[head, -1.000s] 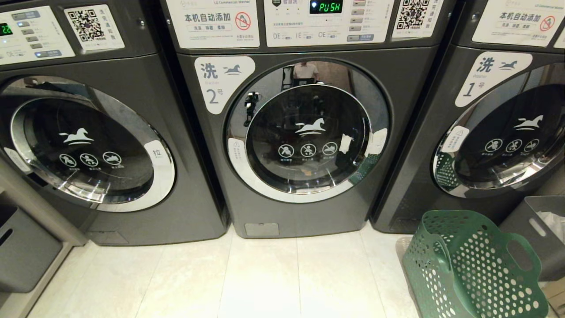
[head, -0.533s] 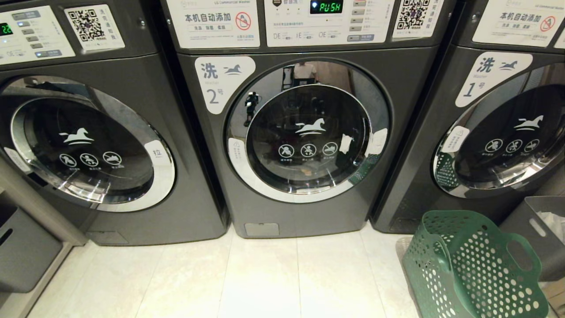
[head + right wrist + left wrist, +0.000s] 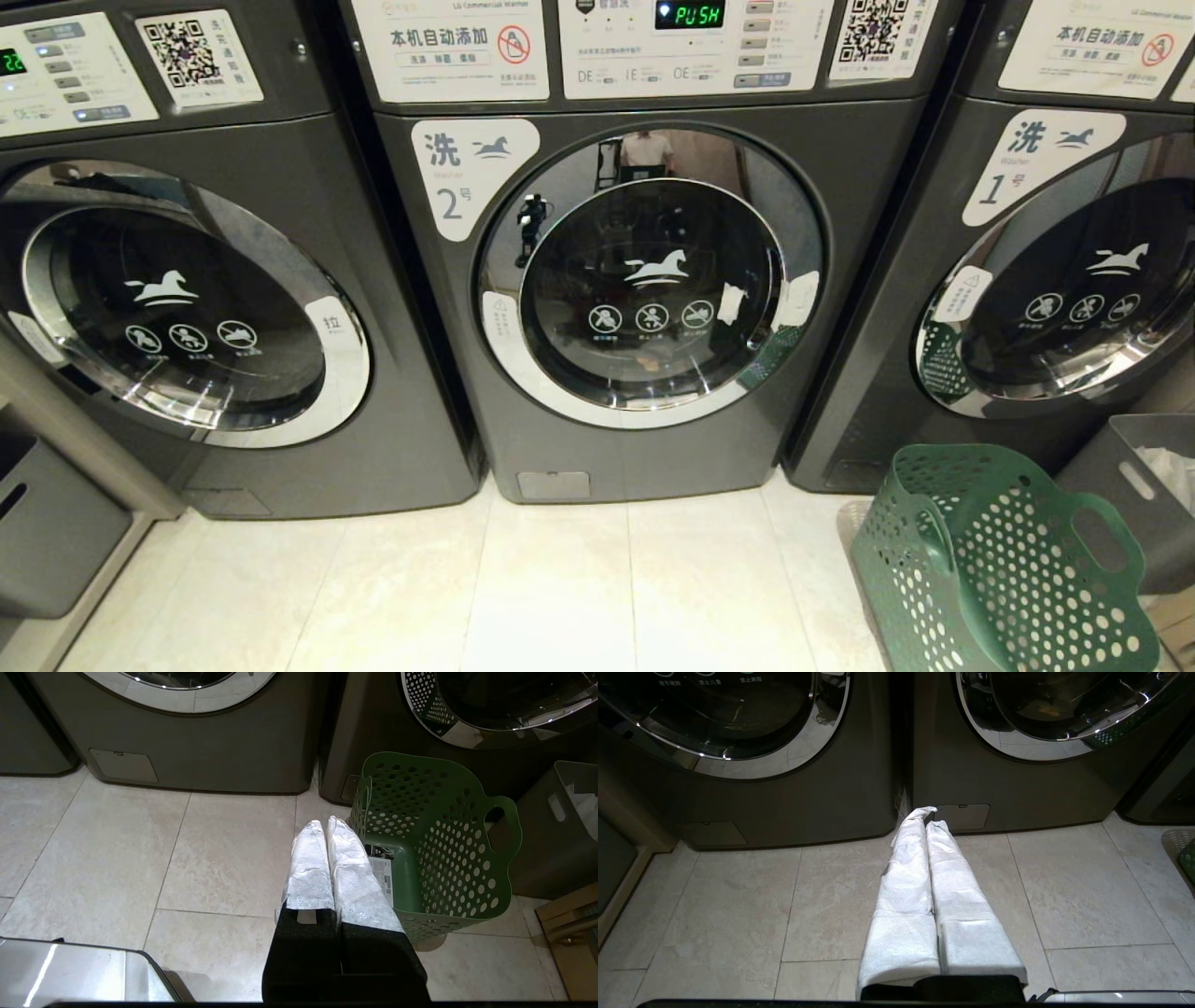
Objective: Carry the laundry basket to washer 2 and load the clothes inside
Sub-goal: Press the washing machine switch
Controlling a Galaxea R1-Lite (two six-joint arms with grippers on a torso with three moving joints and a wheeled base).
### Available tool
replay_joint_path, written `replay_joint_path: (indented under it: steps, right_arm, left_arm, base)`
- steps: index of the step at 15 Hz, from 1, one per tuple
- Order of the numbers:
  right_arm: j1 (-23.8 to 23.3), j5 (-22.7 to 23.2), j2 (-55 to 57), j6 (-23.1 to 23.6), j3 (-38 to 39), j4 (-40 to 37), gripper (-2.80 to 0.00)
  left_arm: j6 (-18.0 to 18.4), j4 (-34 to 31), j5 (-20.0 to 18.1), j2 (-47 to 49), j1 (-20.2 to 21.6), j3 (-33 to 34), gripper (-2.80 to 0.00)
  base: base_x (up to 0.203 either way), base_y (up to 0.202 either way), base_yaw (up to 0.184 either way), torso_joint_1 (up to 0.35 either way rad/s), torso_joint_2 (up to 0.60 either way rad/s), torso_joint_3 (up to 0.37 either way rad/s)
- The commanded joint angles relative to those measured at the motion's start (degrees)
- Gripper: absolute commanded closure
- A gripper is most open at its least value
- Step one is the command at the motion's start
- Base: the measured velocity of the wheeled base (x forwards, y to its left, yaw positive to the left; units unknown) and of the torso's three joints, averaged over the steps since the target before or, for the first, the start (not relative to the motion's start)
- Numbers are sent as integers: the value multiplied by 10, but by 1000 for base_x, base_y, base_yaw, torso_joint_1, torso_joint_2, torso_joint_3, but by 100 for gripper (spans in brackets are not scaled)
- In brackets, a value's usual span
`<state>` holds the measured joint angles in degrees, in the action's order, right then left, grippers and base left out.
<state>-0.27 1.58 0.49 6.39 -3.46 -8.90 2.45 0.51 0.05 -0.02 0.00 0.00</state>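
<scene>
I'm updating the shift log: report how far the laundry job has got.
Done: the perforated green plastic laundry basket stands empty on the tile floor near the grey front-loading washer marked 2, whose round door is shut. In hand: nothing; left gripper and right gripper are shut, empty. Left: apparently nothing.

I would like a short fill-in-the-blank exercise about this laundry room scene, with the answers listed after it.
1. The green laundry basket stands on the floor in front of the washer marked number ____.
2. The door of washer 2 is ____.
3. The display above washer 2 reads ____.
4. The fingers of the right gripper are ____ and hold nothing.

Missing words: 1; closed; PUSH; shut
</scene>
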Motion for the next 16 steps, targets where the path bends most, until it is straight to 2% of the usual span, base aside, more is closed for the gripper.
replay_joint_path:
  steps: [1, 16]
  right_arm:
    - [0, 3, -5, 1, 0, -1, 0]
    - [0, -1, -5, -2, 3, 5, 0]
  left_arm:
    - [1, 1, 0, 0, 0, 4, 0]
    - [-7, 1, 1, 0, 0, 4, 0]
  base:
    - [0, 0, 0, 0, 0, 0]
    - [0, 0, 0, 2, 4, 140]
